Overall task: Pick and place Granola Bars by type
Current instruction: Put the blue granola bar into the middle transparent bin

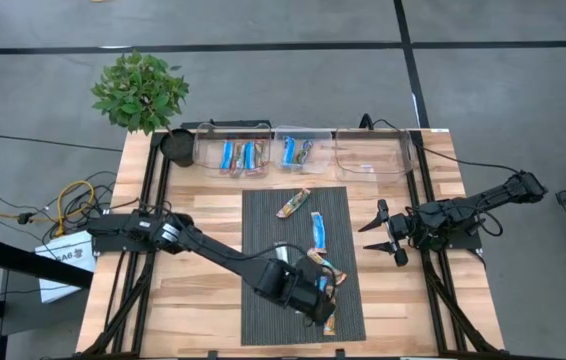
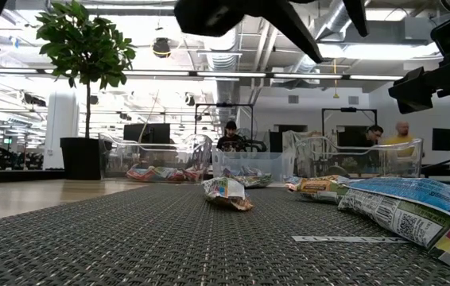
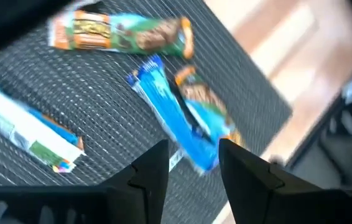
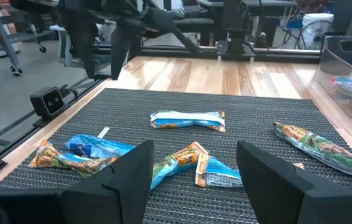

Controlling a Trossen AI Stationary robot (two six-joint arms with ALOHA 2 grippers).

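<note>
Both arms were matte black, jointed segments; each gripper had two pointed, wedge-shaped black fingers.

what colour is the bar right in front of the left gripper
Bright blue, lying on an orange-brown bar. The blue bar shows best in the left wrist view.

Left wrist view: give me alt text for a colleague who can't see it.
The left gripper hangs open just above a bright blue wrapped granola bar lying on the dark ribbed mat. An orange-and-green wrapped bar and a white-and-blue wrapped bar lie nearby.
</note>
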